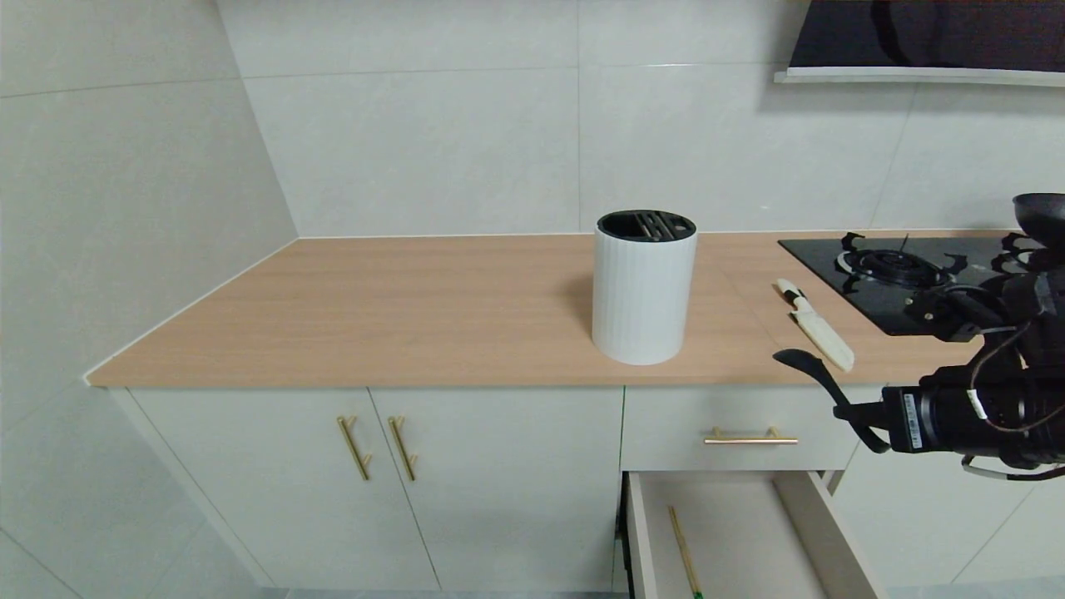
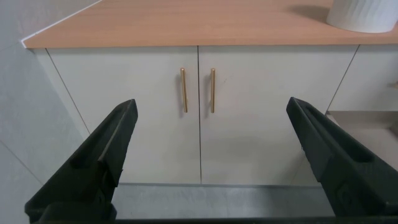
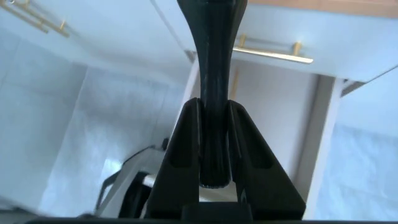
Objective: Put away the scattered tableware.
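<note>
A black utensil handle (image 1: 811, 374) sticks out to the left of my right gripper (image 1: 865, 420), which is shut on it in front of the counter edge, above the open drawer (image 1: 799, 499). In the right wrist view the fingers (image 3: 186, 134) pinch this handle (image 3: 212, 56) from both sides. A white knife (image 1: 815, 324) lies on the wooden counter beside the stove. A white cylindrical holder (image 1: 643, 291) with a black slotted top stands mid-counter. My left gripper (image 2: 211, 162) is open, low in front of the cabinet doors (image 2: 199, 112).
A thin wooden-handled utensil (image 1: 684, 553) lies in the open drawer. A black gas hob (image 1: 890, 270) occupies the counter's right end. A shut drawer with a gold handle (image 1: 749, 437) sits above the open one. The counter's left half (image 1: 374, 308) is bare wood.
</note>
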`<state>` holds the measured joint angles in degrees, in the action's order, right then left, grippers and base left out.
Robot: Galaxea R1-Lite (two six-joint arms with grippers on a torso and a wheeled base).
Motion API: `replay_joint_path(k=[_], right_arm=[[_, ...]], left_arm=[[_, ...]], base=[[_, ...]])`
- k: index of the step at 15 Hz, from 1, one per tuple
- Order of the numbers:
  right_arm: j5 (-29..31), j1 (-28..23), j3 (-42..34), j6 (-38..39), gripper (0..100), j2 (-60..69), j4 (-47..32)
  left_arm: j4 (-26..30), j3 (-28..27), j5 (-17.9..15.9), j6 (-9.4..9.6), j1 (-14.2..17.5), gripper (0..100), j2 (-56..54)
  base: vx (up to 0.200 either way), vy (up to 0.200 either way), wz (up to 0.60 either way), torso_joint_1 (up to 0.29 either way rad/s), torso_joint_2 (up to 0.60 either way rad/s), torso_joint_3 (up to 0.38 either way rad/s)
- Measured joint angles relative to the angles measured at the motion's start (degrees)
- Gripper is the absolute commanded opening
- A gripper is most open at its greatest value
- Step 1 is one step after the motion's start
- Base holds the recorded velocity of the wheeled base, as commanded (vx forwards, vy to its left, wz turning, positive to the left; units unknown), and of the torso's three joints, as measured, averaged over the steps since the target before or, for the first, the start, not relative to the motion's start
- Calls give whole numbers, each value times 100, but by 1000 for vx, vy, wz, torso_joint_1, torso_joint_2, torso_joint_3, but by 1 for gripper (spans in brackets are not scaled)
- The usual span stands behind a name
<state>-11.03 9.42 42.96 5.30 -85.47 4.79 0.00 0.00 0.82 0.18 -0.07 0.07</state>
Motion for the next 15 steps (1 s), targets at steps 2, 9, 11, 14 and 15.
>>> replay_joint_path(k=[2,9,11,14,15], right_arm=[[184,-6,-63,-9,0,-140,117],[672,7,-206,-40,0,-789,664],[680,5,-256,-49,0,-898,725],[677,2,-289,-46,0,-1006,735],[677,7,-300,-52,0,-1029,733]], left_arm=[[0,0,-2,-2,2,100,0],[0,0,2,0,2,100,0],[0,0,2,0,7,100,0],[-2,-2,-2,0,2,100,0],[0,0,-4,0,2,100,0]], base=[[0,0,0,0,0,0],[0,0,0,0,0,0],[0,0,0,0,0,0],[0,0,0,-89,213,112],[0,0,0,-183,442,242]])
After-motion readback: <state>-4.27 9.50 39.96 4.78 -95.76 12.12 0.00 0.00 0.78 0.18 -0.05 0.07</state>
